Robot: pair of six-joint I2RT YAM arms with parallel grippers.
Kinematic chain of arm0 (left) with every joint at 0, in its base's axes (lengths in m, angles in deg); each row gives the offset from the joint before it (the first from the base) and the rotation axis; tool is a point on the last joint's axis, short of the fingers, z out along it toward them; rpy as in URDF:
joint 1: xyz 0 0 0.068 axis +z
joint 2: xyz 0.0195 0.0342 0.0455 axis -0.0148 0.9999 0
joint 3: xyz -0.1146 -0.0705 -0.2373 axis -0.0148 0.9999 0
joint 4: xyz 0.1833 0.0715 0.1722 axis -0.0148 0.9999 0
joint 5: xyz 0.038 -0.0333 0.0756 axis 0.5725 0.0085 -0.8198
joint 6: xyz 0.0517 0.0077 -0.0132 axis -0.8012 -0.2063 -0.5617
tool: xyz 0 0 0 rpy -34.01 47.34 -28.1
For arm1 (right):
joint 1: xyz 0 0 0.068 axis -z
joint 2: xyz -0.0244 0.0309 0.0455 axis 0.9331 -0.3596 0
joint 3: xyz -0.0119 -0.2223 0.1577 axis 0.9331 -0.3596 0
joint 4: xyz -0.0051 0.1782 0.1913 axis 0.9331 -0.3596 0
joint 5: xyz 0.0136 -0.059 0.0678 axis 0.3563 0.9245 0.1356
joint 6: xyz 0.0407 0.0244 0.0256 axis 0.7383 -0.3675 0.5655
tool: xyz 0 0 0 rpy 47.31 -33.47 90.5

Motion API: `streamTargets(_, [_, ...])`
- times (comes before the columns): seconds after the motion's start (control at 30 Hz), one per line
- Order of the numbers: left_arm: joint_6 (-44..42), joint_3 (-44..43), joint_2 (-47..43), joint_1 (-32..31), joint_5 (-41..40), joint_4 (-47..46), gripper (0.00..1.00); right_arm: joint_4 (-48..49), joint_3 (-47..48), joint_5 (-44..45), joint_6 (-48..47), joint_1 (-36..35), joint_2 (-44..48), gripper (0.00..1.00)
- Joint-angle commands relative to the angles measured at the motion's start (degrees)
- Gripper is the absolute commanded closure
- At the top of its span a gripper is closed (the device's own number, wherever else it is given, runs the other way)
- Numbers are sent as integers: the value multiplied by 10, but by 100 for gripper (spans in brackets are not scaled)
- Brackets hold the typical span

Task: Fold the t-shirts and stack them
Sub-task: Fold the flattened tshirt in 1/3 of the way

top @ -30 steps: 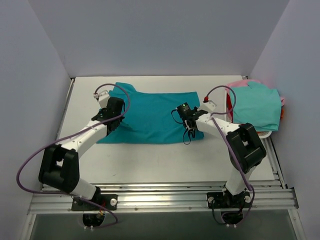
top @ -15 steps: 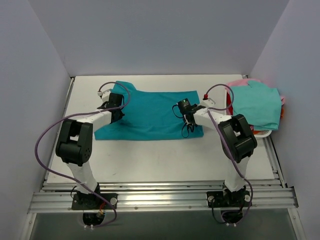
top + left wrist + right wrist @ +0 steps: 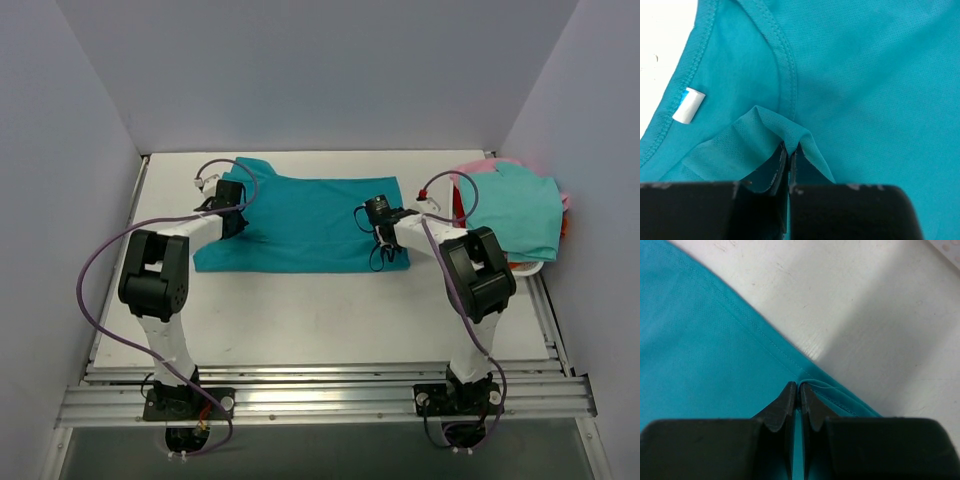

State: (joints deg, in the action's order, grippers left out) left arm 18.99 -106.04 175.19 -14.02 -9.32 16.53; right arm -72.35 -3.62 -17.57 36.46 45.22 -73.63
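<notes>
In the top view, I am reaching both arms out over the table (image 3: 300,320). The teal t-shirt (image 3: 300,228) is lying flat across the far middle of it, with its long axis running left to right. My left gripper (image 3: 229,197) is sitting on the shirt's left end and my right gripper (image 3: 379,216) is near its right edge. From up here the fingertips are too small for me to tell how the jaws stand. Off to the right, well apart from the teal shirt, an aqua-green t-shirt (image 3: 515,212) is lying on top of a pink t-shirt (image 3: 478,167) over a white basket (image 3: 527,268).

The left wrist view is filling in what the top cannot. My left gripper (image 3: 789,151) is clamping a raised fold of the teal t-shirt (image 3: 870,100), jaws pressed together on the cloth. The curved neckline seam (image 3: 783,55) and a small white label (image 3: 688,105) are showing just beyond it, so the collar end is probably pointing left.

In the right wrist view, my right gripper (image 3: 799,392) is pinching the stitched hem (image 3: 755,330) of the teal t-shirt (image 3: 695,355), jaws closed on it. The bare table (image 3: 865,310) is lying just beyond that edge.
</notes>
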Motion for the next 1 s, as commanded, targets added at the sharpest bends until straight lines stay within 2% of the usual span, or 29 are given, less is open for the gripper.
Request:
streamTargets(0.0, [0,-35,10,10,3,-9,97,-12,5,19,14,9,1,100])
streamTargets(0.23, [4,-66,34,13,6,4,91,-13,15,17,20,18,-12,100])
streamTargets(0.3, [5,-72,38,14,7,9,74,-8,18,10,20,21,-18,100])
streamTargets(0.33, [5,-75,42,14,7,10,58,0,17,4,9,23,-22,100])
streamTargets(0.37, [5,-79,42,14,9,10,41,7,17,-6,6,23,-25,85])
streamTargets(0.4, [5,-80,42,15,9,11,10,22,15,-10,2,27,-25,67])
streamTargets(0.43, [6,-81,41,16,9,11,6,34,14,-14,-14,28,-23,44])
streamTargets(0.47, [6,-82,39,17,9,10,6,42,13,-15,-16,29,-21,16])
streamTargets(0.57, [4,-89,28,19,7,13,6,43,30,-12,-32,33,-16,5])
streamTargets(0.8, [1,-146,-5,38,23,42,6,11,79,17,-63,34,29,3])
streamTargets(0.97, [-10,-246,21,67,49,57,6,46,117,10,-116,35,54,2])
